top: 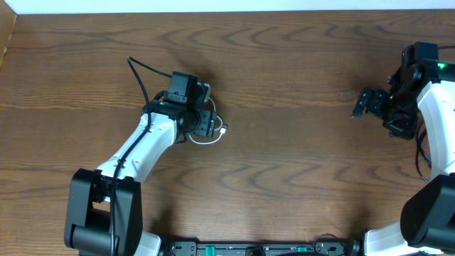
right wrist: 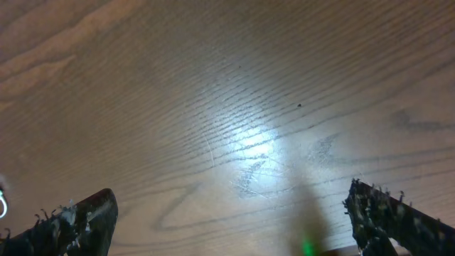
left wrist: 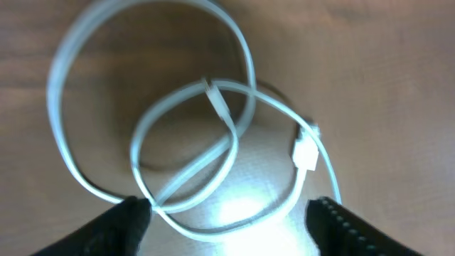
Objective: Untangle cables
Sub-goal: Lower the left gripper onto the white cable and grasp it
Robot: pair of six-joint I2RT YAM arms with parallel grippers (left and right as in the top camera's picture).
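My left gripper [top: 205, 122] spread over the white cable [top: 213, 137]: snag risk.
Overhead: the black cable [top: 138, 77] is perhaps the thin cord just beyond. Left wrist: closing here, I could pinch two crossed strands and tighten them. Right wrist: right gripper [right wrist: 234, 220] spread, empty, well apart from the white cable.

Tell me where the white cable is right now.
The white cable lies looped on the table left of centre, directly beneath the left gripper, far from the right gripper.

Even overhead light; wrist views blurred, white cable [left wrist: 306, 153] soft, glare patches on the table [right wrist: 249, 142].
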